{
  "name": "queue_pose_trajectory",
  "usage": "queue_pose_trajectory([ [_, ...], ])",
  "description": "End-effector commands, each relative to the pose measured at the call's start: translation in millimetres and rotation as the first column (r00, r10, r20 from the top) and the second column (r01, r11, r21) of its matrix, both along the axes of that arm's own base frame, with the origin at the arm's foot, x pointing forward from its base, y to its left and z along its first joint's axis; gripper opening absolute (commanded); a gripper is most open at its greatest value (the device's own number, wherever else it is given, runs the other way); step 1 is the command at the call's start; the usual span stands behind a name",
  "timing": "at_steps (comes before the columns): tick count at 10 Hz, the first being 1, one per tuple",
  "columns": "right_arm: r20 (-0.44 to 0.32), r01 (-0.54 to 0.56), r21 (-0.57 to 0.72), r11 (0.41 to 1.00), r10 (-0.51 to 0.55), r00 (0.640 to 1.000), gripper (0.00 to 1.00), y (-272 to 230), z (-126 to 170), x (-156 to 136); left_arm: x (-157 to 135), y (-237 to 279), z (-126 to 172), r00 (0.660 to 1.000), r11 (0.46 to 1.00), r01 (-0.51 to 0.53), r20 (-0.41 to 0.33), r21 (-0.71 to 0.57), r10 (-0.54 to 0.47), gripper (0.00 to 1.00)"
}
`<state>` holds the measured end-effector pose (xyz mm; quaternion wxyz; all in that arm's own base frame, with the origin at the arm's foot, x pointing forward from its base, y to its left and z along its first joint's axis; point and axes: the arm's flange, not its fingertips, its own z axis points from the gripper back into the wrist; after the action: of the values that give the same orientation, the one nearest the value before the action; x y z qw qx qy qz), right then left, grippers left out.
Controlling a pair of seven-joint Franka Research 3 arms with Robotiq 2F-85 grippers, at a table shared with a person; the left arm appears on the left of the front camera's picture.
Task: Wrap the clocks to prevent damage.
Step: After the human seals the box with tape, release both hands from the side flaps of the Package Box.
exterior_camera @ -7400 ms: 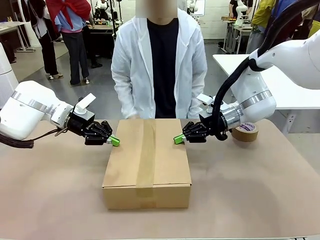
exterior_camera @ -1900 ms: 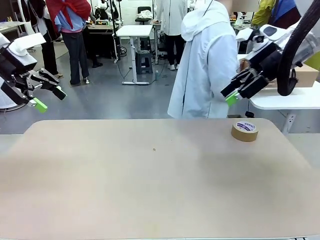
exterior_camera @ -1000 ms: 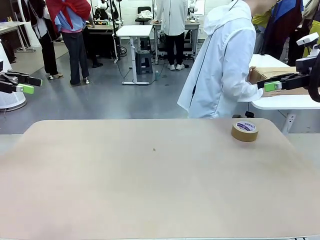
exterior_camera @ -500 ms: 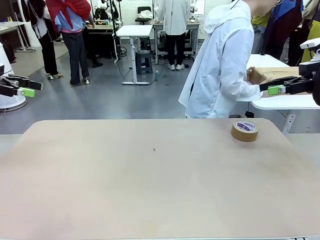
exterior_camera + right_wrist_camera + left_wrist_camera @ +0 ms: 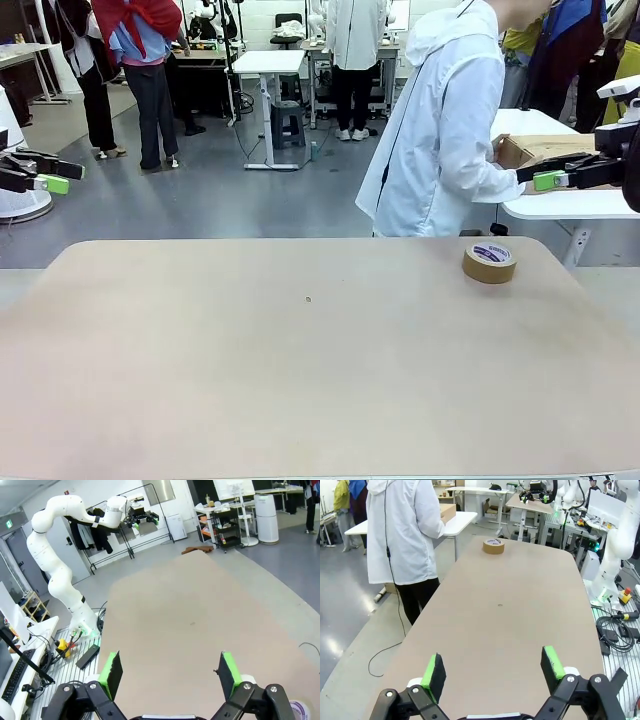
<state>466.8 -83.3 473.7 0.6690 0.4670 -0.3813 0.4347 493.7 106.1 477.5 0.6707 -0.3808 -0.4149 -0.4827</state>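
Note:
The clocks are out of view. My left gripper [image 5: 60,173] hangs open at the far left, raised above the table's level and off its left end. In the left wrist view its green pads [image 5: 434,670] stand wide apart over the tabletop [image 5: 510,620] with nothing between them. My right gripper [image 5: 540,176] is open too, raised at the far right beside the person's sleeve. The right gripper [image 5: 170,672] looks down the length of the table, its jaws wide apart and holding nothing.
A brown tape roll [image 5: 489,262] lies at the table's far right corner. A person in a white coat [image 5: 440,130] stands turned away, hands at a cardboard box [image 5: 535,150] on a white side table [image 5: 570,205]. The tan tabletop [image 5: 300,380] spreads between the arms.
The cardboard box that lay on the table between the grippers is gone from it. Both arms have drawn back up to the sides. The person has turned to the side table.

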Motion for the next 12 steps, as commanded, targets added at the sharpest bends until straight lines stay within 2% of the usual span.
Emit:
queue_pose_trajectory([
  [1, -0.009, 0.013, -0.006, 1.0, -0.013, 1.0, 1.0, 1.2, 2.1, 1.2, -1.4, -0.4, 3.1, 1.0, 1.0, -0.005, 0.008, -0.001, 0.005, 1.0],
  [12, -0.009, 0.013, -0.006, 1.0, -0.013, 1.0, 1.0, 1.2, 2.1, 1.2, -1.4, -0.4, 3.1, 1.0, 1.0, -0.005, 0.008, -0.001, 0.005, 1.0],
])
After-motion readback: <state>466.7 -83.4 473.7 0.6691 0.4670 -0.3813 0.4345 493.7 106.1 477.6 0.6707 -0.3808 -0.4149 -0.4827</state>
